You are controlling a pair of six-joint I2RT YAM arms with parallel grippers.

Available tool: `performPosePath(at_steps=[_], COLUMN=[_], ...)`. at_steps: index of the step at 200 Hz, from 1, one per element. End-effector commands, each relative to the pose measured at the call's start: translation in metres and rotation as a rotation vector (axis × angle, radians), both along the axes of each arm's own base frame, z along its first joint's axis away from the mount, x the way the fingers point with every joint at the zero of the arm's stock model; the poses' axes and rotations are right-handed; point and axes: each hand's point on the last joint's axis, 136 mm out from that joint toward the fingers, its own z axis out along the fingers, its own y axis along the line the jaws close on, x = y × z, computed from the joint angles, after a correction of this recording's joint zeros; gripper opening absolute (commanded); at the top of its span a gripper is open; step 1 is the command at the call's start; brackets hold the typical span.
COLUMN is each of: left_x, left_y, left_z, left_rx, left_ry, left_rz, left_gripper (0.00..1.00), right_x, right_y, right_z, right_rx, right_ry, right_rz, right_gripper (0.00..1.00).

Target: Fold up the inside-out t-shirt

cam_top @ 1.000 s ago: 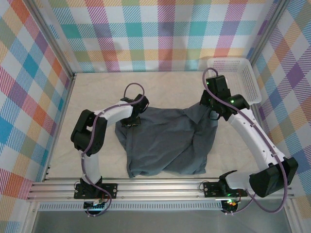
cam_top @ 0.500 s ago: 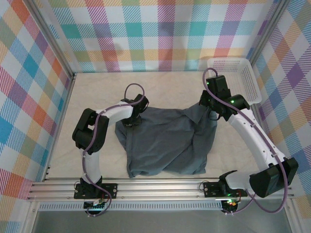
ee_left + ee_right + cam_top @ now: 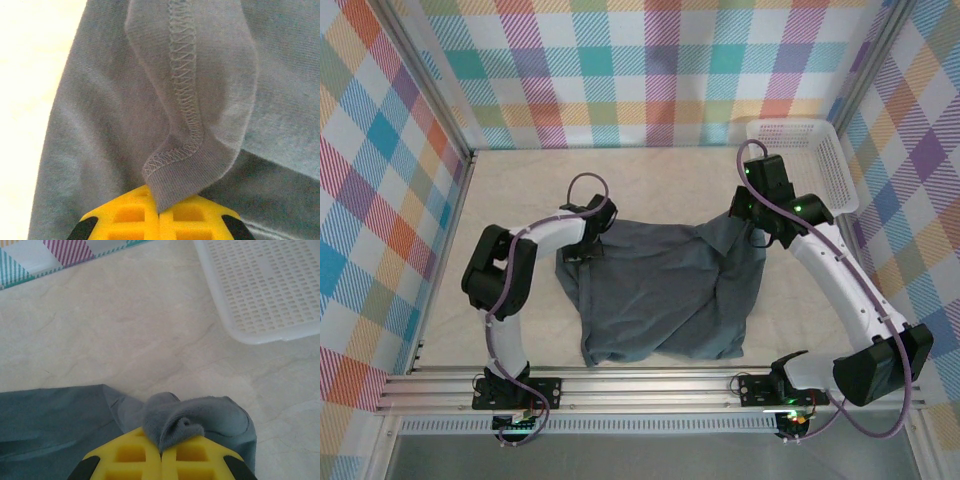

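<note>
Slate-grey and thin, the t-shirt (image 3: 660,300) lies rumpled on the middle of the table, a little toward the right. Its lower hem is near the front edge, and the overlock stitching of its seams faces outward. The left gripper (image 3: 159,216) is closed on a hemmed corner at the shirt's far left, its yellow fingers (image 3: 127,215) pressed together with fabric pinched between them. The right gripper (image 3: 161,450) is likewise clamped on a bunched fold at the shirt's far right. The table (image 3: 520,190) is a pale cream surface with faint marbled veining. A white mesh basket (image 3: 810,160) sits in its far right corner, apart from the shirt. Walls (image 3: 650,70) of pastel plaid close off the left, far and right sides. An aluminium rail (image 3: 650,385) runs along the front edge, carrying the arms' bases.
</note>
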Motion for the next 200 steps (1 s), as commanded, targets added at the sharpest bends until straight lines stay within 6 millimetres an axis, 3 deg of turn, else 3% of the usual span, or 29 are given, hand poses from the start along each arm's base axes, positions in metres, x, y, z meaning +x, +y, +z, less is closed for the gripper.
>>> performPosePath(at_steps=[1, 15, 25, 31, 46, 56, 68, 99, 126, 159, 200], left_x=[0.020, 0.041, 0.057, 0.063, 0.064, 0.056, 0.043, -0.003, -0.047, -0.095, -0.140], left_y=[-0.001, 0.004, 0.012, 0.019, 0.042, 0.060, 0.074, 0.085, 0.094, 0.105, 0.108], left_z=[0.082, 0.167, 0.248, 0.294, 0.396, 0.446, 0.490, 0.562, 0.602, 0.642, 0.675], left_rx=[-0.129, -0.262, -0.400, -0.482, -0.661, -0.736, -0.791, -0.828, -0.758, -0.652, -0.585], left_ry=[-0.139, -0.311, -0.492, -0.601, -0.841, -0.950, -1.045, -1.250, -1.408, -1.558, -1.689], left_rz=[0.010, 0.015, 0.014, 0.010, 0.009, 0.017, 0.015, -0.033, -0.048, -0.058, -0.094], left_gripper=[0.00, 0.00, 0.00, 0.00, 0.00, 0.00, 0.00, 0.00, 0.00, 0.00, 0.00], right_x=[0.005, 0.014, 0.018, 0.015, -0.006, -0.020, -0.030, -0.050, -0.077, -0.106, -0.143], right_y=[0.005, 0.003, -0.005, -0.020, -0.062, -0.077, -0.080, -0.081, -0.090, -0.085, -0.082], right_z=[0.052, 0.119, 0.174, 0.223, 0.304, 0.335, 0.355, 0.386, 0.420, 0.463, 0.497], right_rx=[0.067, 0.063, 0.008, -0.042, -0.056, -0.018, 0.012, 0.042, 0.086, 0.163, 0.213], right_ry=[-0.107, -0.278, -0.416, -0.535, -0.750, -0.859, -0.932, -1.035, -1.174, -1.311, -1.423], right_rz=[-0.001, 0.019, 0.030, -0.010, -0.169, -0.224, -0.239, -0.214, -0.236, -0.170, -0.086], right_gripper=[0.00, 0.00, 0.00, 0.00, 0.00, 0.00, 0.00, 0.00, 0.00, 0.00, 0.00])
